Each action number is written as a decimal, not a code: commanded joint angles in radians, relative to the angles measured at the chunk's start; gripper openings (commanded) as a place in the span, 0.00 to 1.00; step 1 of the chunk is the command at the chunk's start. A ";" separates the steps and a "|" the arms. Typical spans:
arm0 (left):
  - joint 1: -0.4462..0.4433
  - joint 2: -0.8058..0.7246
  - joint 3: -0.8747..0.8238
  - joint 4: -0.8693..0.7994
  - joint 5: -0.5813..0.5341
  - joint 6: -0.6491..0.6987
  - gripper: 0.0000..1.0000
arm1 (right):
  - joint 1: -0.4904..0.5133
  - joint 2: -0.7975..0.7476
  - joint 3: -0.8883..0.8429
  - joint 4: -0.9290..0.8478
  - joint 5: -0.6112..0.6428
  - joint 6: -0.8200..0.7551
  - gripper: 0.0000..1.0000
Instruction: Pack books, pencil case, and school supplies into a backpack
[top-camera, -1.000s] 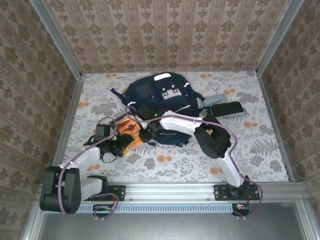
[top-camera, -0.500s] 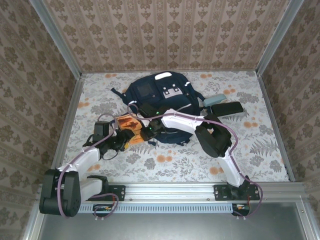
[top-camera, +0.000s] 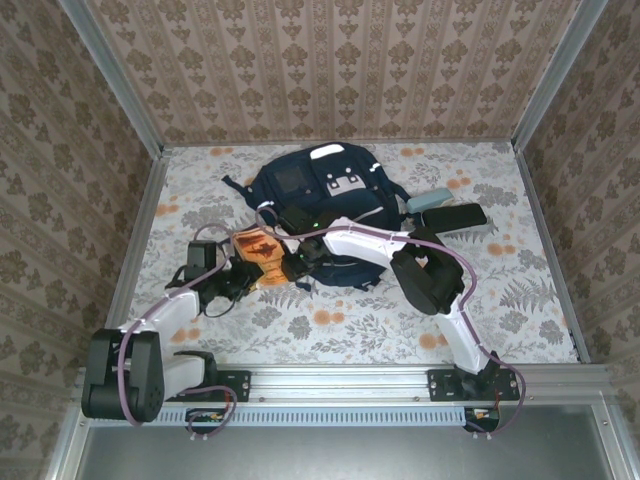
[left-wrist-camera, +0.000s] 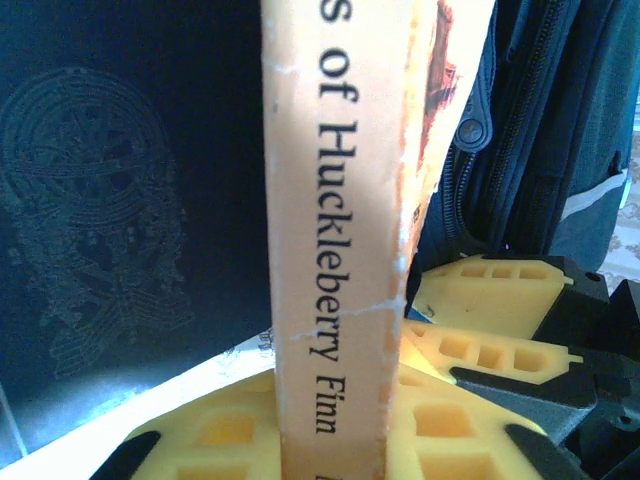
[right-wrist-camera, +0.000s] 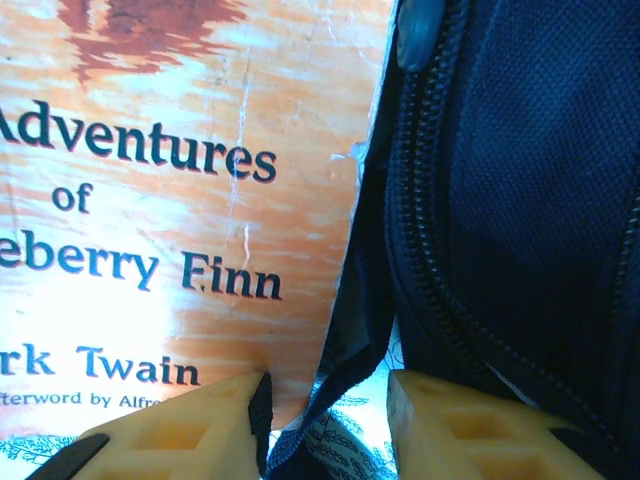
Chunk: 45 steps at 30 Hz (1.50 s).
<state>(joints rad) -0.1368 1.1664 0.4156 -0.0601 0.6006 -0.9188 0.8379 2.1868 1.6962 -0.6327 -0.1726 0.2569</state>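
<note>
Left fingers (left-wrist-camera: 225, 440) clamp orange book (left-wrist-camera: 335, 250) spine; my right fingers (right-wrist-camera: 470, 425) stand open around backpack (right-wrist-camera: 540, 200) lip at book's 3 o'clock. Risk: lip slips, mouth closes, book jams.

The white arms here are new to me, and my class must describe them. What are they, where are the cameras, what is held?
Two robot arms, bolted at the near edge of the table. The wide picture looks down from above; the close-ups come from wrist cameras. On it lie a navy backpack, a pale case and a black case. The left gripper clamps an orange book at its spine. The backpack's zip edge sits between the fingers of the right gripper; it is not pinched.
</note>
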 joint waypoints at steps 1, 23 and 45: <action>0.003 -0.057 0.082 -0.098 -0.107 0.057 0.14 | -0.017 -0.097 -0.055 -0.013 -0.019 0.012 0.43; -0.306 -0.166 0.466 -0.059 -0.200 -0.074 0.14 | -0.221 -0.896 -0.792 0.710 -0.223 0.806 0.93; -0.481 0.079 0.588 0.394 -0.226 -0.363 0.14 | -0.241 -0.841 -0.932 1.374 -0.045 1.289 0.90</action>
<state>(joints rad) -0.6140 1.2396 0.9531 0.1741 0.3408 -1.2285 0.5999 1.3243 0.7525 0.6300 -0.2623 1.4975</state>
